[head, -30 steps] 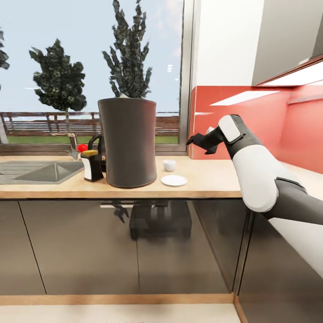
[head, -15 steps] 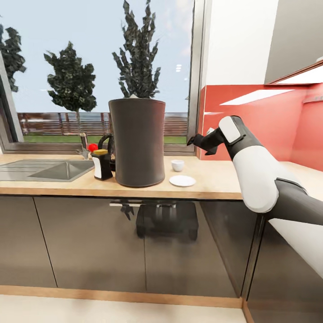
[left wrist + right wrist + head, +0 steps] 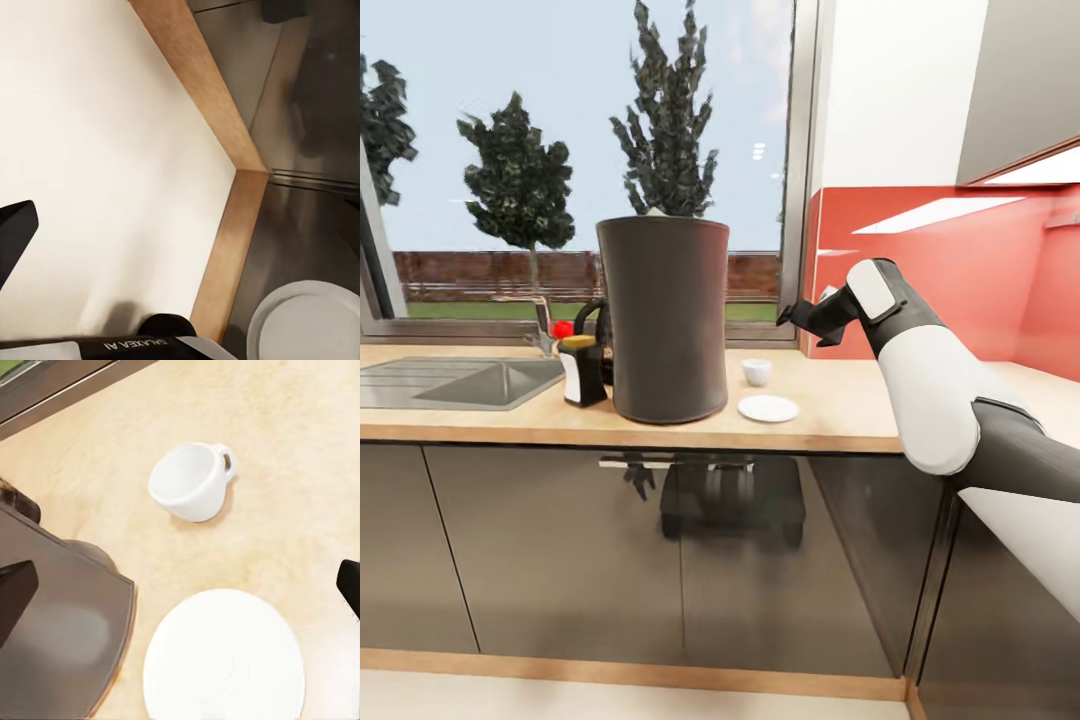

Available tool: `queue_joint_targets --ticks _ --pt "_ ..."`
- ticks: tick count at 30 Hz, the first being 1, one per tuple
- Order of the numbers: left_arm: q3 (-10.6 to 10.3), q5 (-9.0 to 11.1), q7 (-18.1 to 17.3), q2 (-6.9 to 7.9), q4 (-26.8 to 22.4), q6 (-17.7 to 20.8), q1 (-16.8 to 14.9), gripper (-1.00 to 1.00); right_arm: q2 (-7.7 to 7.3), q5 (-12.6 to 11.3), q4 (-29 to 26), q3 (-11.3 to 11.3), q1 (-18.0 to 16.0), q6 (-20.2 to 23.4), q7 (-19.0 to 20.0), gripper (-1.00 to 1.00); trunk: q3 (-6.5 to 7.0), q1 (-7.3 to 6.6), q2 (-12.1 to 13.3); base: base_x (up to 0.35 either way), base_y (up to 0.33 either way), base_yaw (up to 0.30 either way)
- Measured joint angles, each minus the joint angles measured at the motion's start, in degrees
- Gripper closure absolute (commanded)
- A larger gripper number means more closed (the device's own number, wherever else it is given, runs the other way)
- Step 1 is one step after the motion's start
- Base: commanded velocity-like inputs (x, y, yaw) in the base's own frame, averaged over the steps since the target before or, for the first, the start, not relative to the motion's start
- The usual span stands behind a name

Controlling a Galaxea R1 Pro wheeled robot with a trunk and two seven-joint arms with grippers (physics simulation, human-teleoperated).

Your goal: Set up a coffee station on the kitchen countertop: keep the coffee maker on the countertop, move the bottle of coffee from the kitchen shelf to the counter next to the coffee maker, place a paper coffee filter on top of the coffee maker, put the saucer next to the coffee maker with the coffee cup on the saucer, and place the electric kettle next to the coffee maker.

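The cup (image 3: 192, 480) stands on the worktop (image 3: 830, 400) just behind the saucer (image 3: 225, 656), apart from it, beside the coffee maker (image 3: 663, 318). The right gripper (image 3: 800, 318) hangs above both, jaws spread and empty, so it is likely the nearer arm.

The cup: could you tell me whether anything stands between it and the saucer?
Nothing visible does. The cup stands apart from the saucer with only bare countertop between them, the coffee maker is off to one side, and the right gripper hangs open above.
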Motion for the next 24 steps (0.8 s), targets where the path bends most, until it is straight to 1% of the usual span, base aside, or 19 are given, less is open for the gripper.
queue_joint_targets --ticks 3,5,6,7,10,15,19,24 --pt "0.01 0.00 0.00 0.00 0.00 -0.01 0.00 -1.00 0.00 0.21 0.06 0.02 0.01 -0.08 -0.15 -1.00 0.00 0.01 0.00 0.128 0.000 0.000" --pt "-0.01 0.00 0.00 0.01 0.00 -0.01 0.00 -1.00 0.03 0.79 0.08 0.07 0.01 -0.11 -0.40 -1.00 0.00 0.01 0.00 0.056 0.000 0.000" --pt "-0.02 0.00 0.00 0.00 0.00 -0.01 0.00 -1.00 0.06 1.49 0.09 0.11 0.01 -0.12 -0.75 -1.00 0.00 0.02 0.00 0.033 0.007 0.000" --pt "-0.01 0.00 0.00 0.01 0.00 -0.01 0.00 -1.00 0.15 2.75 0.10 0.15 0.01 -0.12 -1.52 -1.00 0.00 0.02 0.00 0.052 0.025 0.000" --pt "0.00 0.00 -0.01 0.02 0.00 -0.02 0.00 -1.00 0.35 3.81 0.09 0.18 0.02 -0.13 -2.13 -1.00 0.00 0.00 0.00 0.130 0.091 0.000" --pt "-0.01 0.00 0.00 -0.01 0.00 -0.02 0.00 -1.00 0.69 4.52 0.43 0.18 0.01 -0.13 -2.49 -1.00 0.00 0.02 0.00 0.083 0.076 0.000" --pt "-0.02 0.00 -0.02 0.00 0.00 -0.02 0.00 -1.00 0.72 4.65 2.02 0.14 0.02 -0.13 -2.44 -1.00 0.00 0.01 0.00 0.058 0.161 0.000" --pt "-0.03 0.00 0.02 -0.04 0.00 -0.02 0.00 -1.00 0.72 4.72 2.40 0.08 0.01 -0.14 -2.43 -1.00 0.00 0.02 0.00 0.017 0.044 0.000"
